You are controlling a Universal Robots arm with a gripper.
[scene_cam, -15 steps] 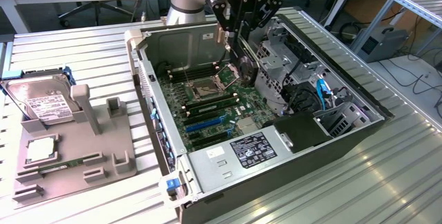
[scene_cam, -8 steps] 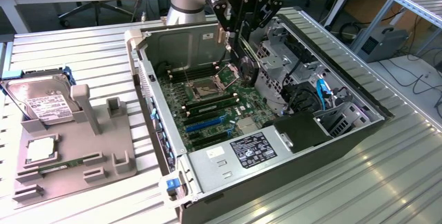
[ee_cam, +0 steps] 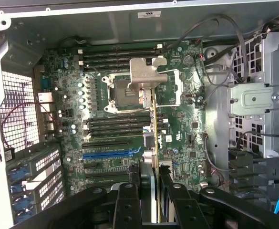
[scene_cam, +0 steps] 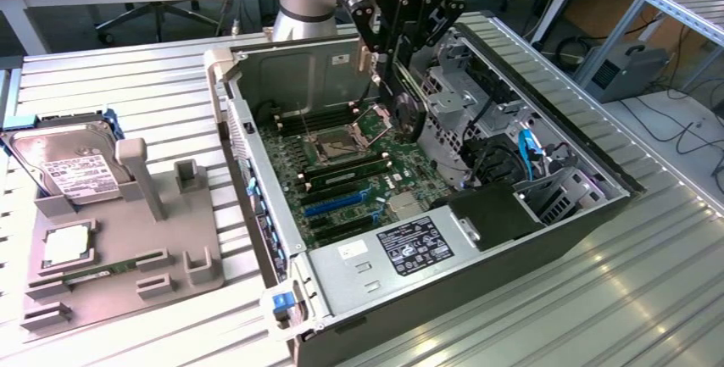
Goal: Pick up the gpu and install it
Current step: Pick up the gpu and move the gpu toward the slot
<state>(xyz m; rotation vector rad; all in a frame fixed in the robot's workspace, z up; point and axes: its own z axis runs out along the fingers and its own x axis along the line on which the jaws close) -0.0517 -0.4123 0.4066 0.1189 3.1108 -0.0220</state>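
The gpu (ee_cam: 154, 125) shows edge-on as a thin dark card with a silvery metal bracket (ee_cam: 146, 76) at its far end. My gripper (ee_cam: 151, 183) is shut on it, one black finger on each face. In the exterior view the gripper (scene_cam: 392, 62) hangs over the open computer case (scene_cam: 232, 130), and the gpu (scene_cam: 388, 100) hangs down from it above the motherboard (scene_cam: 351, 172), near the processor socket (scene_cam: 336, 142). The card is off the board, in no slot. The blue expansion slot (ee_cam: 110, 153) lies to one side of the card.
A metal drive cage (scene_cam: 464, 96) and loose cables (scene_cam: 498, 159) stand close beside the gripper inside the case. On the exterior view's left, a grey fixture (scene_cam: 125, 291) holds a silver hard drive (scene_cam: 68, 172), a processor (scene_cam: 68, 244) and a green memory stick (scene_cam: 97, 272).
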